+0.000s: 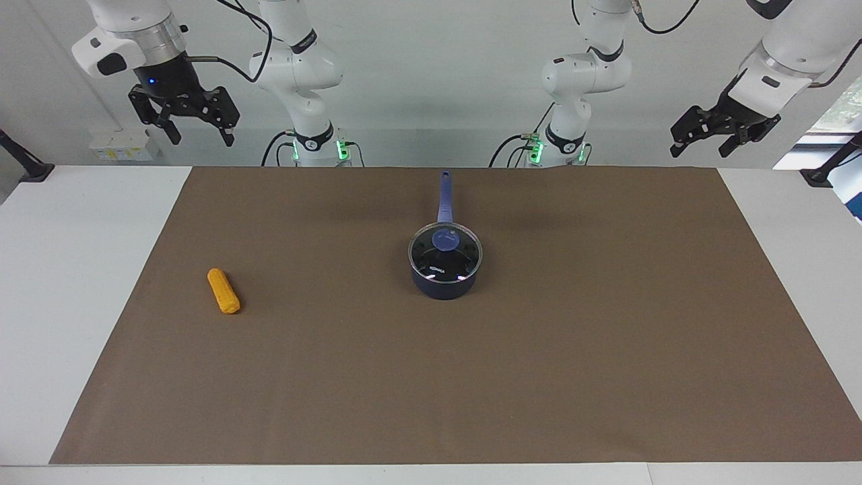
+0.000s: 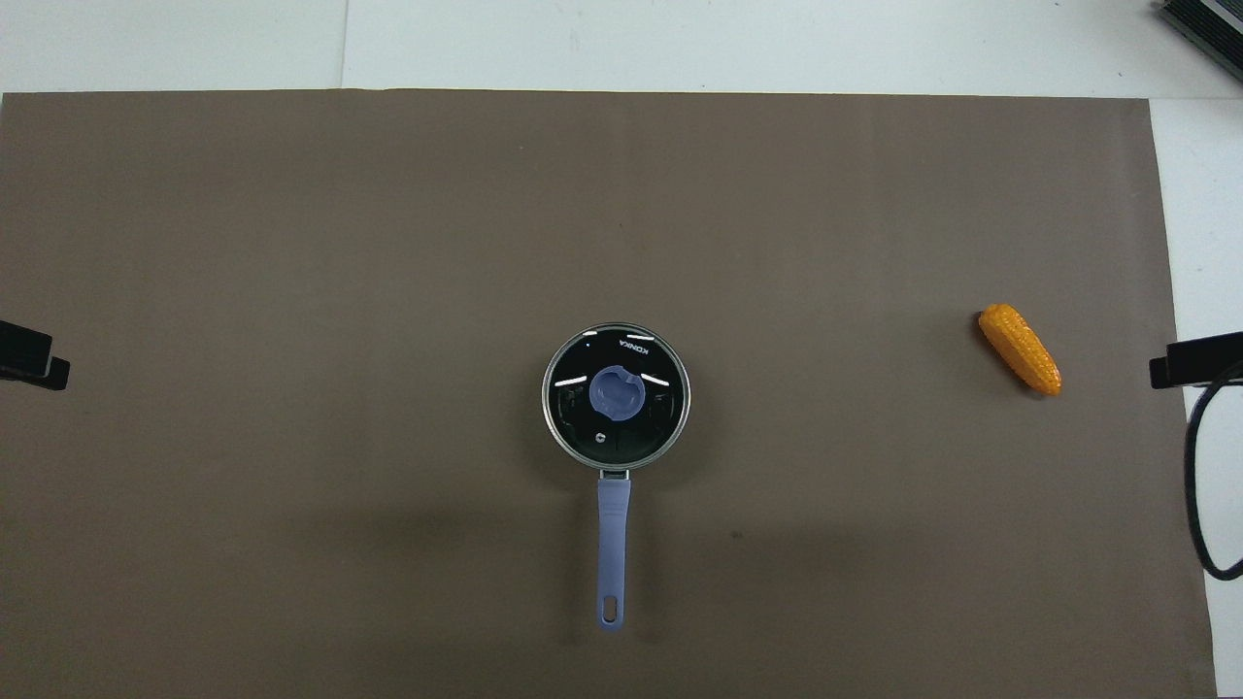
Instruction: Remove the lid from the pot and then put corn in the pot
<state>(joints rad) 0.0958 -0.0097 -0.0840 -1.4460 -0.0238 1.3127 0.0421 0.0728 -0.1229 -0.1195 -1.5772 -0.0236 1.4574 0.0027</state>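
Note:
The navy pot point(image 1: 444, 286) stands in the middle of the brown mat, its long blue handle point(image 1: 444, 195) pointing toward the robots. The glass lid point(image 1: 445, 252) with a blue knob sits shut on it, and also shows in the overhead view point(image 2: 616, 391). The orange-yellow corn point(image 1: 223, 291) lies on the mat toward the right arm's end, also visible from overhead point(image 2: 1019, 349). My right gripper point(image 1: 202, 138) hangs open and empty, high over the table's edge at its own end. My left gripper point(image 1: 700, 149) hangs open and empty, high at the left arm's end.
The brown mat point(image 1: 471, 377) covers most of the white table point(image 1: 67, 303). A black cable point(image 2: 1199, 485) hangs by the right gripper at the right arm's end. Black clamps point(image 1: 27, 165) sit at the table's corners near the robots.

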